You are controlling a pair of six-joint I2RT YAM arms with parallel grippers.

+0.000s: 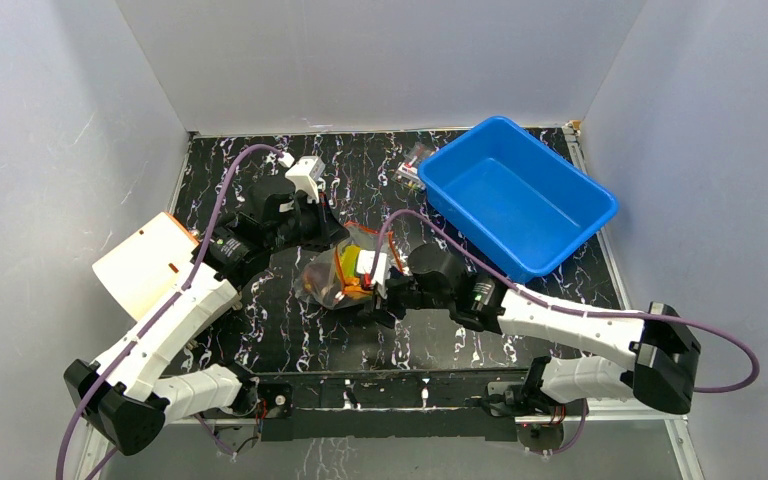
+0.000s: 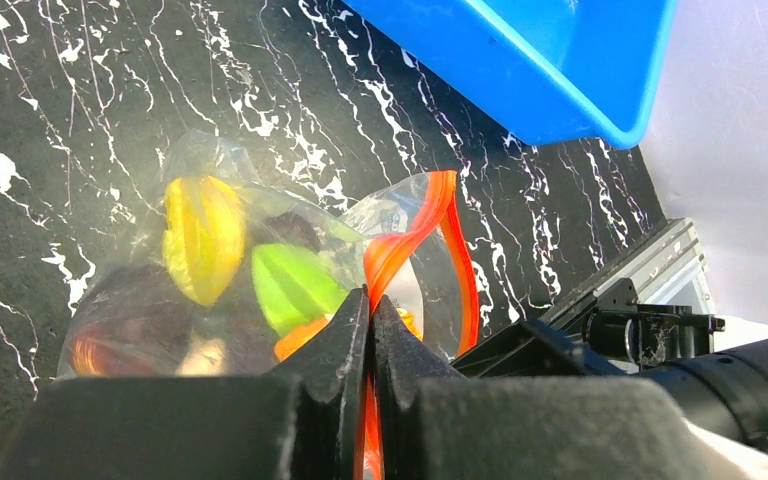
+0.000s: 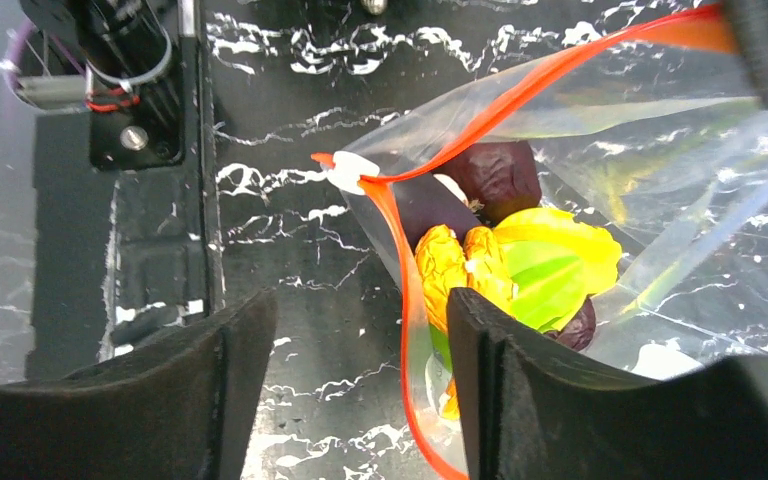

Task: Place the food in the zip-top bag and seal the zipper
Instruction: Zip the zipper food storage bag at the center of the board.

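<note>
Two grippers meet at the zip-top bag [image 1: 332, 278], which lies on the black marbled table [image 1: 290, 335] between them.

The left gripper [image 2: 370, 300] has its jaws pressed tight together, with the zipper [image 2: 430, 215] pinched between them. The red-orange strip rises out of the tips, curls over, and loops back down just beyond them. The clear body of the bag [image 2: 195, 160] spreads away ahead of those jaws and off to one side.

Inside the bag sits the food. A yellow piece [image 2: 203, 238] is some way from the fingertips. A green piece [image 2: 295, 285] and an orange piece [image 2: 295, 340] lie right up against the left finger. Something dark sits behind them, too blurred to name.

The right gripper [image 3: 360, 315] stands with its jaws roughly half apart and nothing clamped between them. In its own wrist view the zipper [image 3: 520, 95] crosses the gap below the fingers and runs down close beside the finger on the right. Whether it touches that finger I cannot tell. Past the tips, the dark eggplant [image 3: 500, 175] and the orange and yellow-green pieces [image 3: 550, 260] show through the plastic.

Well beyond both pairs of jaws is a blue bin [image 1: 520, 195], with a small clear packet [image 1: 415, 165] at its far corner.
</note>
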